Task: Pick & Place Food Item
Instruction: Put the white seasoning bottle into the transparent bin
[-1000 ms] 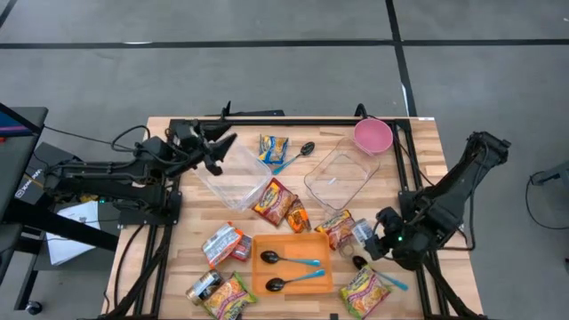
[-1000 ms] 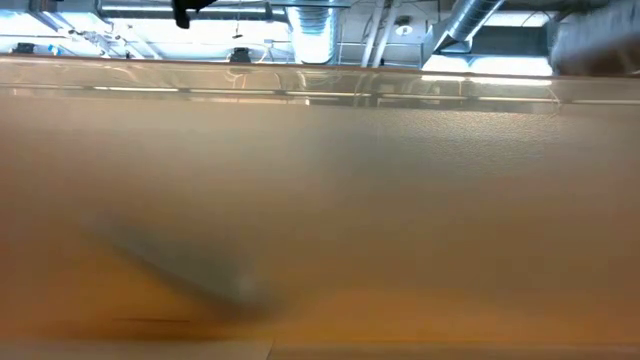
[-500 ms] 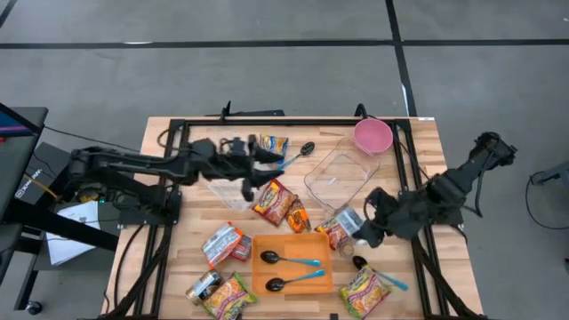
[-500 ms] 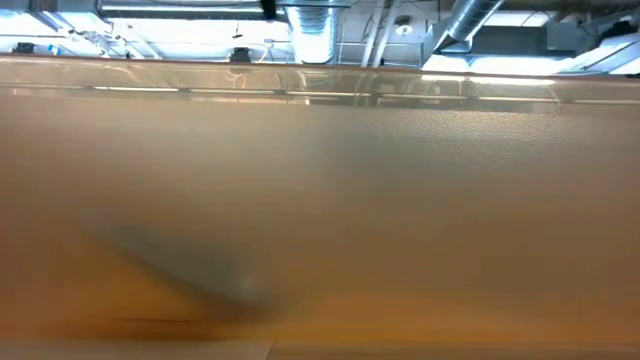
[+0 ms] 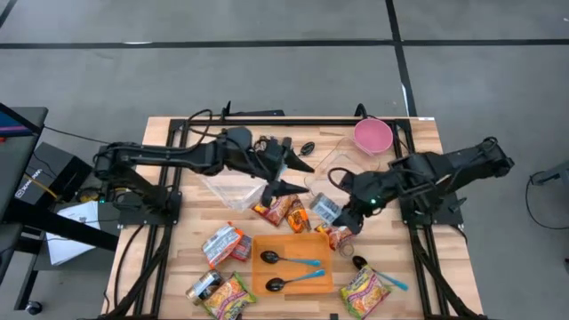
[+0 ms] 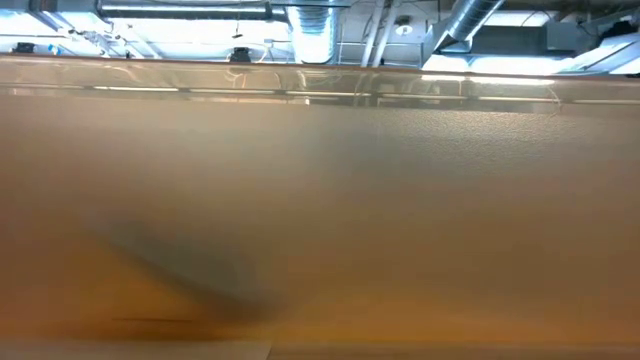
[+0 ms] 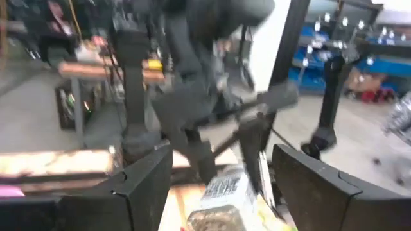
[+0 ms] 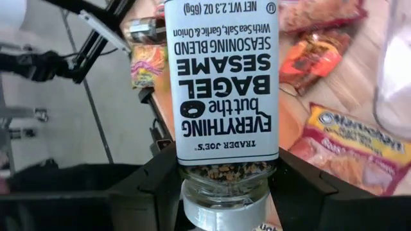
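Dark right arm stretched inward over desk; right pincer grips seasoning jar between fingers. Left pincer spread open, just beside.

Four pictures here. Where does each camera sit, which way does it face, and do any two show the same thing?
High view: overhead, facing straight down on the table, both arms, left gripper and right gripper.
Low view: at table height, facing level; almost all brown blur, ceiling pipes above, no arm visible.
Left wrist view: on the left arm, looking past its own fingers at the right arm's jar.
Right wrist view: on the right arm, its fingers holding the jar.
Shared: the jar shows in the high and both wrist views.
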{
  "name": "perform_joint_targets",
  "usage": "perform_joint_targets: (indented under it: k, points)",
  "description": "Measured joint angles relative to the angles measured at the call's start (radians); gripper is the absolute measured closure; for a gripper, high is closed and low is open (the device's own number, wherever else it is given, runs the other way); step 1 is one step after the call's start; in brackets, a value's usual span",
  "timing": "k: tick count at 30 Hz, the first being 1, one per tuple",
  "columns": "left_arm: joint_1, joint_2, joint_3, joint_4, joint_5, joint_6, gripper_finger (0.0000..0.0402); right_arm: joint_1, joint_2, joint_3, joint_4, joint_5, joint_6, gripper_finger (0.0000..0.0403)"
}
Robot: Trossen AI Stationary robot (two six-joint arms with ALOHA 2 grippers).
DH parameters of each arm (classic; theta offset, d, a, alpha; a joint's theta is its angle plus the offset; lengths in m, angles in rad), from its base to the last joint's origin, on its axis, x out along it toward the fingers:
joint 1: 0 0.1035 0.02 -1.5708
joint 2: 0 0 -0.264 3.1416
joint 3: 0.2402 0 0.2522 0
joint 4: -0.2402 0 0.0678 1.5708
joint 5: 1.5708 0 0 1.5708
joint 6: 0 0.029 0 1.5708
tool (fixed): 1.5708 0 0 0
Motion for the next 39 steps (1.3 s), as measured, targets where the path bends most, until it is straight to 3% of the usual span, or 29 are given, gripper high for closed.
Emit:
perform_joint_targets:
  k: [14,28,33,39]
  points:
    - [-0.001,0.024,0.004,-0.155,0.119,-0.108,0.0135,-0.131,0.205,0.239,-0.143,-0.126,-0.324,0.022]
    - [-0.008,0.023,0.004,-0.276,0.117,-0.093,0.0119,-0.196,0.248,0.309,-0.136,-0.156,-0.415,0.022]
    - [-0.008,0.023,0.004,-0.267,0.099,-0.084,0.0144,-0.198,0.242,0.309,-0.133,-0.154,-0.423,0.022]
    - [-0.005,0.023,0.004,-0.271,0.093,-0.1,0.0208,-0.189,0.242,0.309,-0.129,-0.121,-0.425,0.022]
